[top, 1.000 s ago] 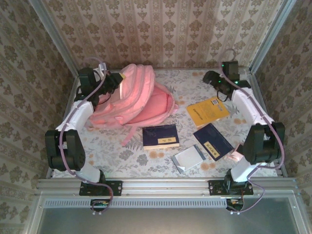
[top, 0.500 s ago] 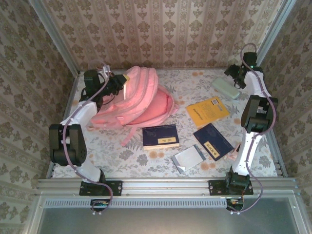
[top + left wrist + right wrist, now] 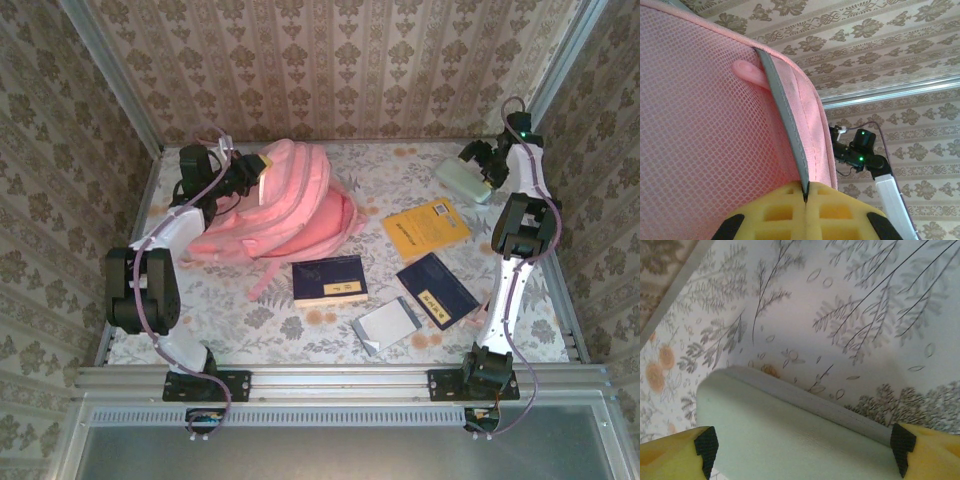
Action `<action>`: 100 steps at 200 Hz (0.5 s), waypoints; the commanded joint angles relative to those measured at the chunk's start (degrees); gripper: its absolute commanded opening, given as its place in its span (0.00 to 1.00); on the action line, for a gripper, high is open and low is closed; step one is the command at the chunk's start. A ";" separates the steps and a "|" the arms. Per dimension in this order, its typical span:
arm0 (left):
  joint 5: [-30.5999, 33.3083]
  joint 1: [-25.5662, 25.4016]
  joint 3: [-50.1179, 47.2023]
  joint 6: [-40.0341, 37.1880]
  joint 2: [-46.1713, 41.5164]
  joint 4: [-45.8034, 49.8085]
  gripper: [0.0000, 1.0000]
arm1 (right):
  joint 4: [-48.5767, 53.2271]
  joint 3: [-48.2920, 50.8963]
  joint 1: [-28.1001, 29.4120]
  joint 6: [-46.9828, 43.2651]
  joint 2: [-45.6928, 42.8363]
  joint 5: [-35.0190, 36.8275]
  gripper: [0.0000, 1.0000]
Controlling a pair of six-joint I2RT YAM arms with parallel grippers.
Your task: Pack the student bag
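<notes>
Hinges on the pale green case [image 3: 462,180] at the far right of the table [image 3: 400,168]: lying just below the wide-spread fingers of the right gripper [image 3: 480,163], not gripped yet. Slanted from far-left to near-right in the top view; in the wrist view, far edge running from one yellow fingertip [image 3: 665,452] across to the other. Well apart, at the far left, the student bag [image 3: 290,200], its upper edge held by the left gripper [image 3: 805,199], clamped shut on the grey trim [image 3: 785,120] beside the pink mesh. Right arm much nearer the case; likely needs closing on it, then a long carry leftward.
</notes>
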State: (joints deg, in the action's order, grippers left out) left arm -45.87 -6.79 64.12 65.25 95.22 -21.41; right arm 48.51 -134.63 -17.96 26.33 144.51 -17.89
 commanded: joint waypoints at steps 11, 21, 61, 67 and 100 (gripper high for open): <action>-1.49 -0.24 -0.05 0.31 -1.34 -7.06 0.00 | -0.16 6.74 0.95 -2.06 -4.48 -6.46 0.92; -1.42 -0.23 -0.19 0.35 -1.69 -7.11 0.00 | -1.74 10.39 1.38 -2.08 -6.61 -7.13 0.92; -1.48 -0.11 -0.87 0.93 -2.83 -7.86 0.00 | -5.48 21.77 3.58 -3.83 -12.96 -5.19 0.92; -1.50 -0.20 -1.07 0.94 -2.94 -7.77 0.00 | -5.45 22.71 4.01 -4.46 -13.46 -4.06 0.92; -1.33 -0.39 -1.42 0.58 -3.51 -7.44 0.00 | -3.75 24.32 7.77 -9.16 -15.45 7.61 0.94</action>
State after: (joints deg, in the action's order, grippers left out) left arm -46.06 -6.79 62.61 65.84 95.15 -23.66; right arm 43.88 -111.33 -13.06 21.80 132.81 -18.59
